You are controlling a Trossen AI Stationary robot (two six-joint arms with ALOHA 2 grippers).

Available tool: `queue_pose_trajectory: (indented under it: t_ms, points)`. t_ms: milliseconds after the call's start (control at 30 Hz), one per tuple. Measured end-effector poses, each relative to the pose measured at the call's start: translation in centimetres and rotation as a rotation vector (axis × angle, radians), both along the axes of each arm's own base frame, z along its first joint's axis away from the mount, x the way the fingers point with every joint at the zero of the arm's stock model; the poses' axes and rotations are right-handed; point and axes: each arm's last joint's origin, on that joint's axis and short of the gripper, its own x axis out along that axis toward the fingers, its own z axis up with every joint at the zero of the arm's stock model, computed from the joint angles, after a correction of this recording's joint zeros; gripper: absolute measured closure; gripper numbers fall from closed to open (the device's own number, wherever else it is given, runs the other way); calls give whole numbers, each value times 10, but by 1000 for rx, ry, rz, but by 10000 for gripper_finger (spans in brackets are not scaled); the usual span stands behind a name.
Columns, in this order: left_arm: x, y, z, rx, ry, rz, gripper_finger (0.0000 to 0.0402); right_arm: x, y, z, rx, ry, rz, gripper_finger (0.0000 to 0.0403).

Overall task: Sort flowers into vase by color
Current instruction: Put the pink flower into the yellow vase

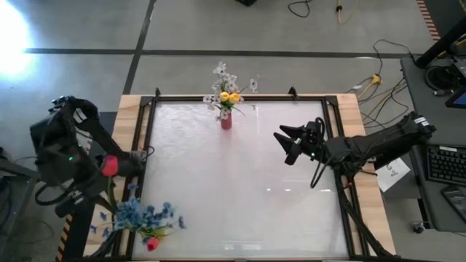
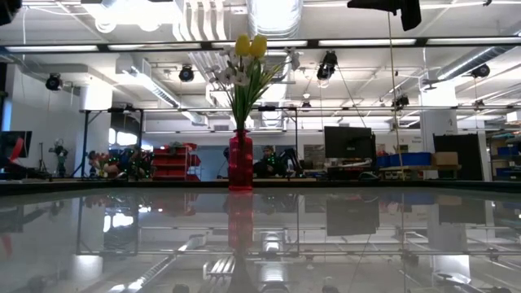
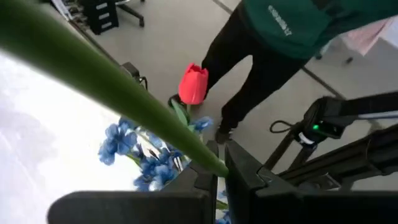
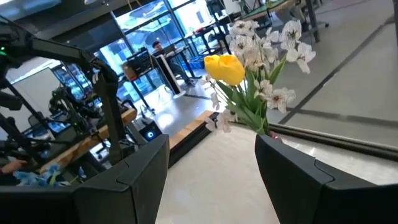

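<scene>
Left hand [image 3: 214, 171] clenched on a pink-red flower [image 1: 109, 165] at the counter's [image 1: 240, 182] nine o'clock edge, right hand [image 1: 285, 145] released at three o'clock, red vase [image 1: 226, 121] of yellow and white flowers [image 1: 227, 91] at twelve o'clock, blue flowers [image 1: 142, 216] at seven o'clock

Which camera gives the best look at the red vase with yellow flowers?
The low view: the red vase stands whole and upright. The high view shows it small from above. The right wrist view shows mainly its blooms, the vase barely peeking out. The left wrist view misses it.
</scene>
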Motion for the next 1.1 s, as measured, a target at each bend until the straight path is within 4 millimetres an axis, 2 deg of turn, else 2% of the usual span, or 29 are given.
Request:
queue_pose_trajectory:
  t_ms: [133,267,500,1100]
  points:
    - [-8,-9,-7,55,-46,9,401,3,1,-3,14,2,-1,172]
    - [-8,-22,-19,105,-38,27,401,5,2,-5,32,-1,-2,172]
    - [0,-47,-53,221,-8,27,401,6,1,-6,35,1,-27,172]
    - [6,-63,-131,230,29,25,401,7,2,-7,56,-7,-38,172]
